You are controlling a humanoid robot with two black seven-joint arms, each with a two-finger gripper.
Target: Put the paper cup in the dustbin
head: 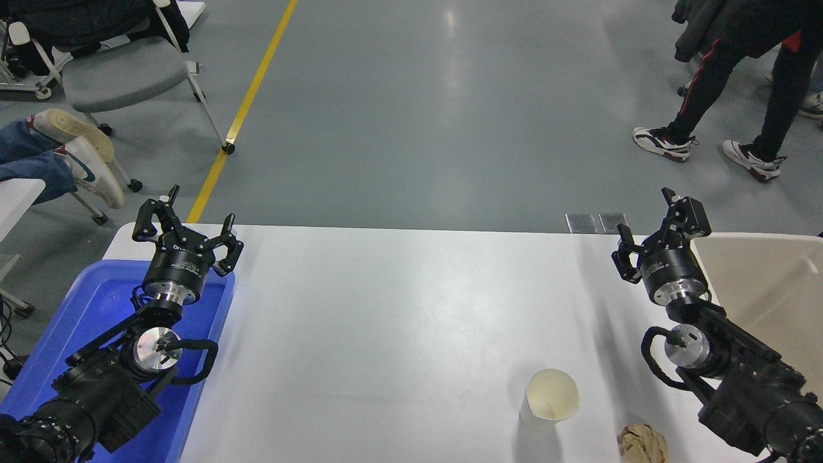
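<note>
Two pincers raised over a white bench (386, 308), paper cup (551, 397) taken as landmark. Far to the cup's left: left pincer (186, 225), fingers spread wide, nothing held, parked over a blue tray (64, 334). Cup itself upright on the bench, mouth open, untouched. Just right of it, a crumpled brown paper ball (643, 444). Farther right and beyond: right pincer (649, 225), fingers apart, empty, well short of the cup, probably not yet reaching. Rightmost: beige dustbin (759, 239), beside the bench, likely handy for the drop. Beyond, grey floor, yellow line, chair, people's legs.
</note>
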